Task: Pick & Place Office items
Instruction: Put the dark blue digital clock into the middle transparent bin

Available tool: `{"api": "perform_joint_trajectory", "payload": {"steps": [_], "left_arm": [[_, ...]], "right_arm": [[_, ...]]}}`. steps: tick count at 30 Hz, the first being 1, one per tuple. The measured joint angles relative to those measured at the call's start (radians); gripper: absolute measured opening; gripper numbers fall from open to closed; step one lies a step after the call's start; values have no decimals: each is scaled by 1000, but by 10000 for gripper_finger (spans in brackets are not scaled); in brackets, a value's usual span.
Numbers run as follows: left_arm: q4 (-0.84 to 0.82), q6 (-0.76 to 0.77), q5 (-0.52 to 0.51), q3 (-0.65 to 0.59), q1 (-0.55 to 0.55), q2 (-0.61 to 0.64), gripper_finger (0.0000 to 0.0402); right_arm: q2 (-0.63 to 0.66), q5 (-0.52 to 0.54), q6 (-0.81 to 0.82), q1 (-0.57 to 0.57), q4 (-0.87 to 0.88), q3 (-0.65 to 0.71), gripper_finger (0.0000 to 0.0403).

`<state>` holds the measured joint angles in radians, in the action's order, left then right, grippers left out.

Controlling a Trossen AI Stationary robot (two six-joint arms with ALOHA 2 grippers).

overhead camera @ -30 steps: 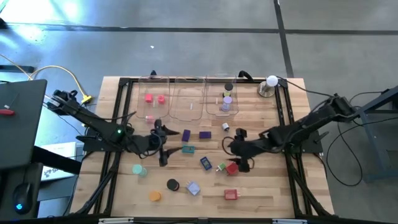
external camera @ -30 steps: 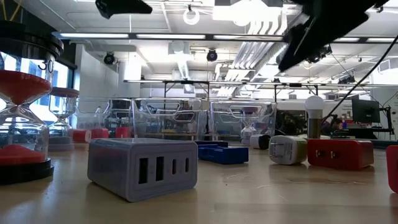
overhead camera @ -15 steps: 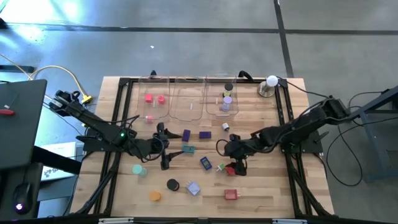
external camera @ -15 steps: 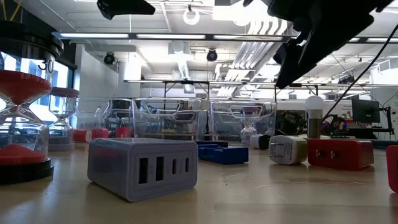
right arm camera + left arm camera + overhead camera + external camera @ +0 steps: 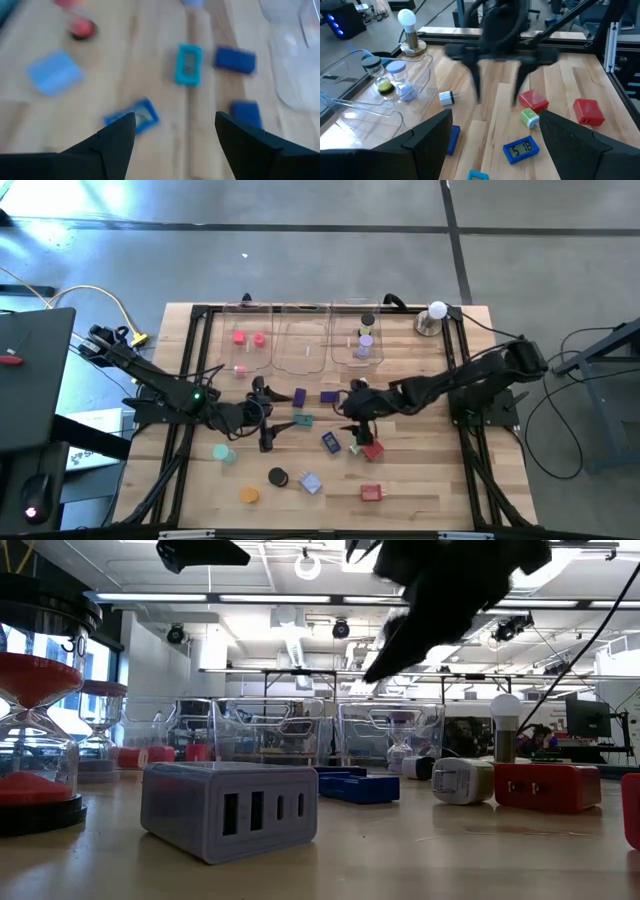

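High view, left to right: left gripper (image 5: 262, 412) parked over the bench beside a teal clock (image 5: 302, 420), fingers spread, nothing between them, same spot as half a second back. Further right, right gripper (image 5: 352, 423) now swung in toward the middle, well left of where it hung a second ago beside the red block (image 5: 373, 450); fingers spread and empty, plainly so in the left wrist view, where both prongs hang apart above bare wood. Directly under it in the right wrist view: blue clock (image 5: 134, 116), teal clock beyond. Office items scattered loose over the near half of the table (image 5: 420, 480): teal disc (image 5: 221, 452), black disc (image 5: 277, 476), orange disc (image 5: 248, 495), lilac block (image 5: 310, 483), red charger (image 5: 371, 493). A few pieces already in the clear trays (image 5: 305, 340) at the back. Reads as a change of target away from the red block toward the dark blue blocks; no pick made yet, most of the sorting undone.
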<state>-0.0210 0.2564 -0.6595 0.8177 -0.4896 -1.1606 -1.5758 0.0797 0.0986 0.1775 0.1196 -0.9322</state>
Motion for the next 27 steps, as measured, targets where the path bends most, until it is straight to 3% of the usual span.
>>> {"api": "perform_joint_trajectory", "payload": {"steps": [3, 9, 27], "left_arm": [[-2, 3, 2, 0, 0, 0, 291], [-5, -5, 1, -1, 0, 0, 291], [-8, -22, 0, -1, 0, 0, 291]], "right_arm": [[-62, 30, -56, -27, -3, -18, 262], [-167, 186, -152, -46, -46, -33, 262], [-266, 145, -155, -148, -84, -35, 262]]}}
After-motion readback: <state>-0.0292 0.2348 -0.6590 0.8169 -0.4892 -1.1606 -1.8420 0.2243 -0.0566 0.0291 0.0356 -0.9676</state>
